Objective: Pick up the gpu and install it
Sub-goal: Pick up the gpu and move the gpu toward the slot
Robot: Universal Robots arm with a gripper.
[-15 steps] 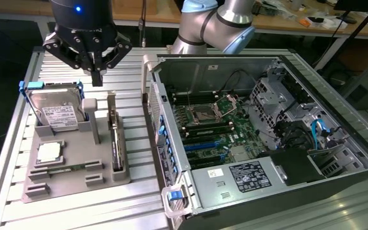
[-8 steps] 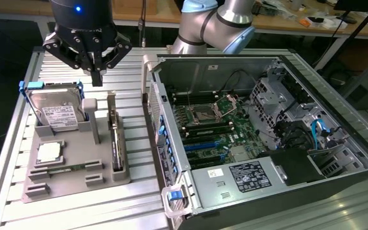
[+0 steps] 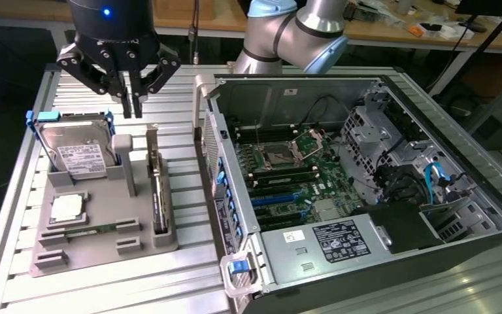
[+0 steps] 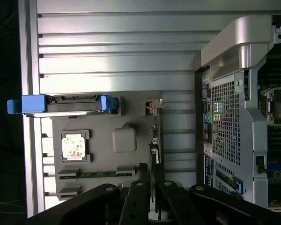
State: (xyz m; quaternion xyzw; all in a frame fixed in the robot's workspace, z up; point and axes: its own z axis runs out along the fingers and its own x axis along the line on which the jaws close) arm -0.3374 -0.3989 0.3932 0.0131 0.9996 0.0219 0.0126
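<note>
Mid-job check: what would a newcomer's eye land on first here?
The open computer case, motherboard bare, takes up the exterior view's right. On that view's left the black gripper hangs above a gray holder, close to the gpu standing on edge beside the blue-framed hard drive.

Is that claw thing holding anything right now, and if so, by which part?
Nothing is held. The gripper hangs empty just above one end of the gpu, which stands on edge in its slot in the grey holder.
</note>
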